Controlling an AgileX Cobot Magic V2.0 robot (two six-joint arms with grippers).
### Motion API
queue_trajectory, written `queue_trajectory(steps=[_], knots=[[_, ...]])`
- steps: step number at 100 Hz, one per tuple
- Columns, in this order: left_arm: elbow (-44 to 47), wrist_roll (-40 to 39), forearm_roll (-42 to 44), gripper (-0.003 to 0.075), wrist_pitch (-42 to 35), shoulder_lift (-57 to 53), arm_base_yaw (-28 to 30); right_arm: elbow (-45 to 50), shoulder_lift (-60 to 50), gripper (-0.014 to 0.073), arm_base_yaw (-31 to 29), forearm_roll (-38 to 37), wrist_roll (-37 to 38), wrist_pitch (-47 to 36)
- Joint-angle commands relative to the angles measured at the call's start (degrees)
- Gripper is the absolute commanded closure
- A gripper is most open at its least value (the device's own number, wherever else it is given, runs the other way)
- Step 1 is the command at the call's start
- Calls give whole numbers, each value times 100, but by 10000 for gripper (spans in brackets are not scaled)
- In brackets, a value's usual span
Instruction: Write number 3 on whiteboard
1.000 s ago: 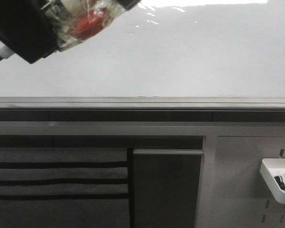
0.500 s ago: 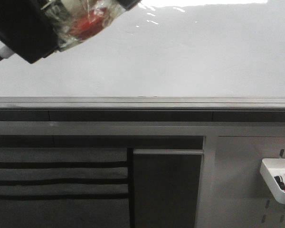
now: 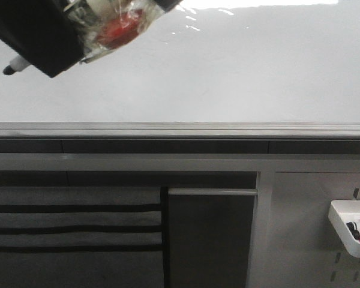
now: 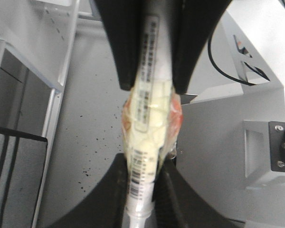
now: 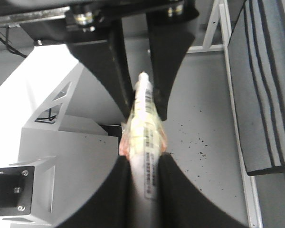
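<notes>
The whiteboard (image 3: 240, 72) fills the upper part of the front view, glossy with glare along its top. No number 3 shows on it. My left gripper (image 3: 48, 45) is at the board's upper left, shut on a white marker (image 3: 15, 65) wrapped in clear tape with a red patch. Its black tip points left, close to the board. In the left wrist view the left gripper (image 4: 142, 190) clamps the taped marker (image 4: 149, 118). My right gripper (image 5: 145, 175) is shut on the same taped marker (image 5: 143, 128); it is mostly out of the front view.
A grey metal rail (image 3: 180, 129) runs under the board. Below it are a striped grey panel (image 3: 72, 222), a dark panel (image 3: 211, 237), and a pegboard with a white tray (image 3: 339, 225) of markers at the lower right.
My left gripper has shifted slightly right and up along the board, carrying the marker tip with it. No line appeared on the board.
</notes>
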Motion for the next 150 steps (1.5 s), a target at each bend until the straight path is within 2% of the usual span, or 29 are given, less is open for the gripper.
queue_trajectory(steps=[1,11,18,45,63,84,106,127,138,150], knots=[[-185,-222,-211,589,-820,-154,-21,-153,-140,632,29,432,-56,61],[-185,-222,-87,416,-695,-154,-21,-153,-140,632,29,432,-56,61],[-185,-222,-128,356,-696,-154,-21,-153,-140,632,29,432,-56,61],[-185,-222,-139,353,-720,-120,-21,-153,-140,632,29,432,-56,22],[-185,-222,-139,353,-706,-81,-21,-153,-140,632,-136,157,114,-170],[-185,-222,-95,353,-625,-81,-21,-153,-245,632,-720,-567,861,-208],[-236,-233,315,353,-470,-107,-21,-153,-602,632,-1456,-642,1341,-122],[-321,-870,327,353,-822,-703,14,-92,-1046,632,-2069,-740,2112,-134],[-47,-1145,327,353,-1099,-1223,198,256,-1412,632,-2100,-895,2543,-481],[435,-1402,327,353,-1456,-1821,559,938,-1841,632,-2100,-1155,2937,-1399]])
